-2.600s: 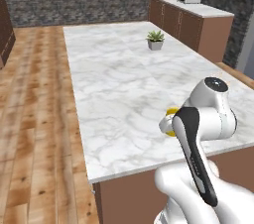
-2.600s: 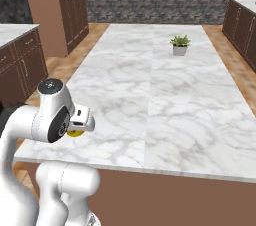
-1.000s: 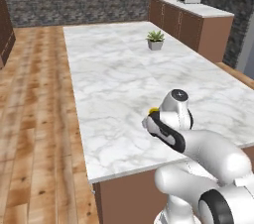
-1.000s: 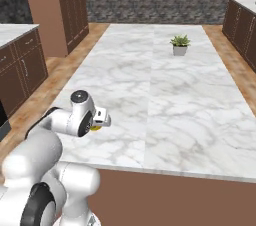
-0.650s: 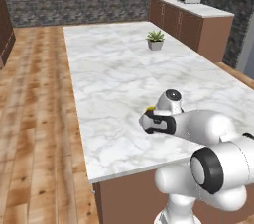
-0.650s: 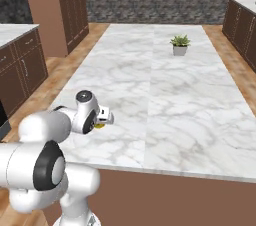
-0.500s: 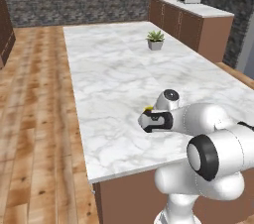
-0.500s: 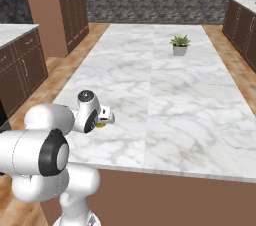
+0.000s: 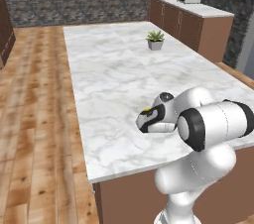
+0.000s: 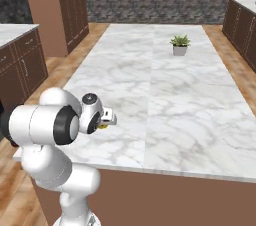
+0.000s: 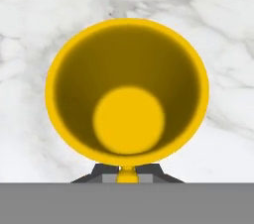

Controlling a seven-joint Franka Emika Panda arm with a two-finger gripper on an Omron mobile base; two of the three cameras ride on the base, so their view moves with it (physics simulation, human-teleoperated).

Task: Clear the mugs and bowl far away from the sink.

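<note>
- The fingers (image 11: 127, 176) are sitting at the bottom centre of the hand view, drawn close together and pinching the handle of the yellow mug (image 11: 127, 91), which is showing between the two dark tips.
- In that view the yellow mug is filling the middle of the frame, seen straight down its mouth: a bright rim, a darker inner wall and a round yellow floor.
- Around the mug, the white marble bench (image 11: 30, 29) with grey veins is showing on every side.
- In the left base view the fingers (image 9: 144, 119) are lying in the lower middle of the frame, low over the bench (image 9: 109, 84), with a sliver of the yellow mug (image 9: 146, 110) peeking out at the top of the dark hand.
- In the right base view the fingers (image 10: 106, 121) are appearing at the left of the frame, below centre, and a small patch of the yellow mug (image 10: 103, 126) is showing under the white hand.
- Whether the mug is resting on the marble or hanging just above it cannot be told.
- The mug is sitting near the front edge of the bench (image 10: 165, 95), the edge closest to the cameras.
- A small potted plant (image 9: 155, 40) is standing well apart from the mug, in the upper middle of the left base view and at the upper right (image 10: 179, 45) of the right base view.
- Wooden flooring (image 9: 30, 119) is running down the left side of the left base view.
</note>
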